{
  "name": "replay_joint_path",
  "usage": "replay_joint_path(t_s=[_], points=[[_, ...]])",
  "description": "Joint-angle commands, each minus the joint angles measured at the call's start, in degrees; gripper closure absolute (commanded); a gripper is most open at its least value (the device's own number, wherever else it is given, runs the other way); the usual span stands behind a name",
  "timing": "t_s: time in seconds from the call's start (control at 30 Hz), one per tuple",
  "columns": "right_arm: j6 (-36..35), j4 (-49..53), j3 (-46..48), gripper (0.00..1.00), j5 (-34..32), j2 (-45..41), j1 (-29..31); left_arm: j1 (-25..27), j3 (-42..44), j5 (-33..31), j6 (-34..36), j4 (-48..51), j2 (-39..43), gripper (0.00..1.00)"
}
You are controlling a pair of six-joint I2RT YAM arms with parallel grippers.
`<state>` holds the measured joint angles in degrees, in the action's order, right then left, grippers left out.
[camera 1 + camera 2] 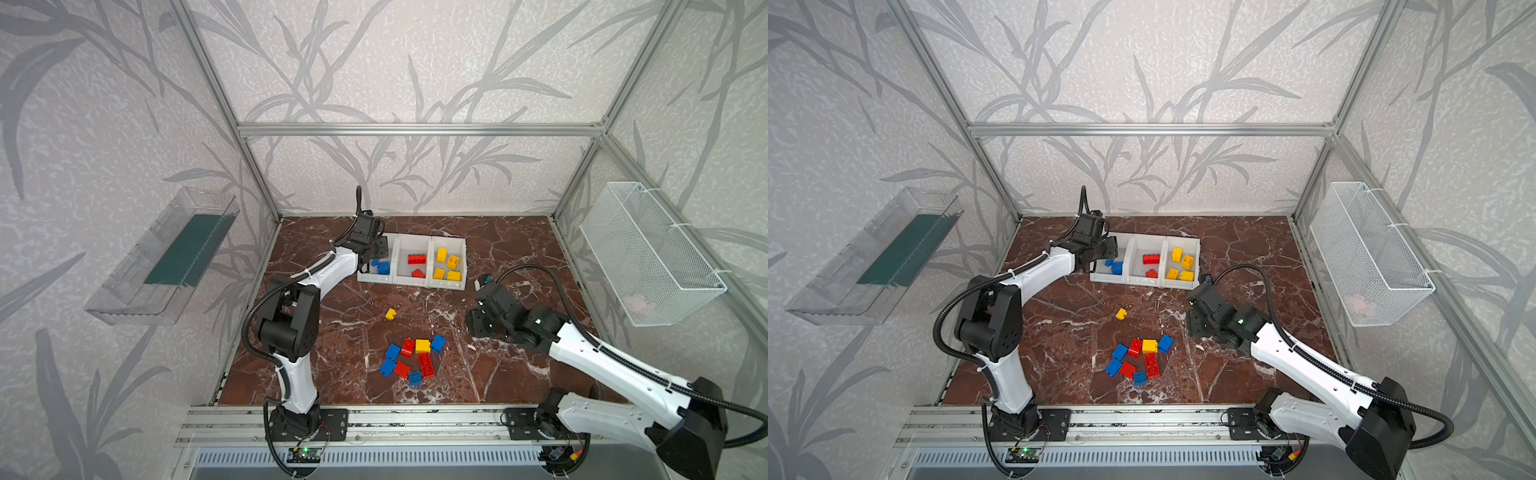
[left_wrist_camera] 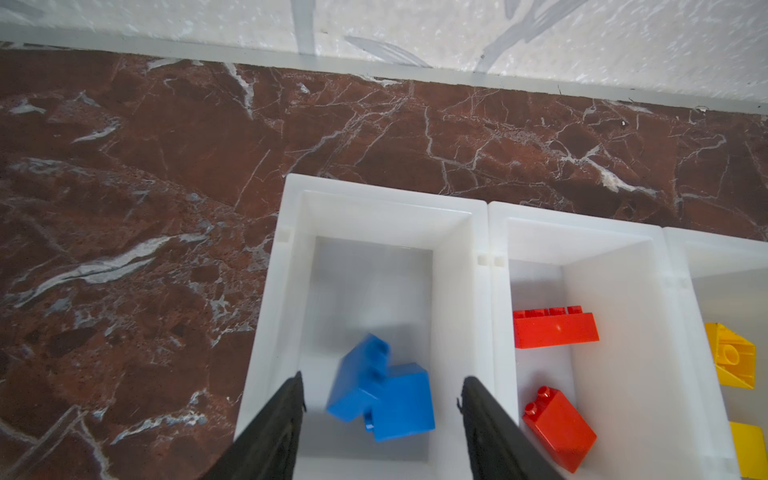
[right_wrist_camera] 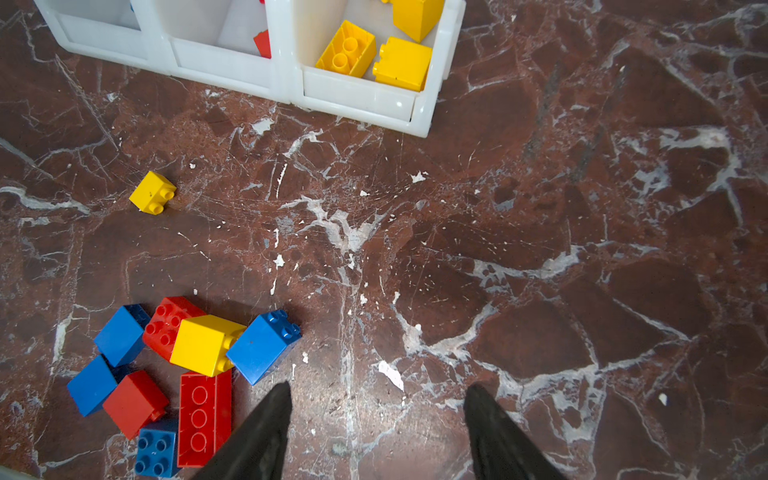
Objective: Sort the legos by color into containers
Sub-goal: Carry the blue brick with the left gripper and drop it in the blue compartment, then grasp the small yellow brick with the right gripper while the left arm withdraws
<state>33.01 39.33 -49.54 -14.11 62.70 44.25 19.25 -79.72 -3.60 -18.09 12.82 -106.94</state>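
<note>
Lego bricks (image 2: 399, 399) of blue plastic sat under your released left claw (image 2: 382, 377); your right claw (image 3: 378, 385) gaped empty. Snagging the white plastic bin (image 2: 278, 316) risked tipping it.

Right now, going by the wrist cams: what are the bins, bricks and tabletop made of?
Bins: white moulded plastic, semi-gloss, walls look slightly translucent.
Bricks: hard plastic, glossy, with highlights on the moulded studs.
Tabletop: looks like red-brown marble with white veins; could be a printed laminate, can't tell.
</note>
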Motion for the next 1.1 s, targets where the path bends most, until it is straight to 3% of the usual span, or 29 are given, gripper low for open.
replay_joint_path(t_s=[0.0,0.27,0.47,0.87,1.07], points=[[0.6,1.7,0.4,0.33,-1.6,-1.3,0.1,-0.4,-1.2,-0.9,-0.4,0.3,0.7,0.36],[-1.2,1.6,0.0,0.33,-0.3,-1.0,0.2,-0.4,8.2,0.9,-3.5,-1.6,10.5,0.35],[-6.2,-1.6,-2.5,0.33,2.9,4.3,2.0,-0.4,17.9,1.5,-7.0,-0.8,21.1,0.34],[-26.2,-8.7,-19.1,0.33,14.6,30.8,8.8,-0.4,36.3,-0.8,-12.9,3.9,43.5,0.33],[-31.1,-8.9,-30.5,0.34,16.6,44.2,8.8,-0.4,42.9,-1.0,-16.0,6.8,51.5,0.33]])
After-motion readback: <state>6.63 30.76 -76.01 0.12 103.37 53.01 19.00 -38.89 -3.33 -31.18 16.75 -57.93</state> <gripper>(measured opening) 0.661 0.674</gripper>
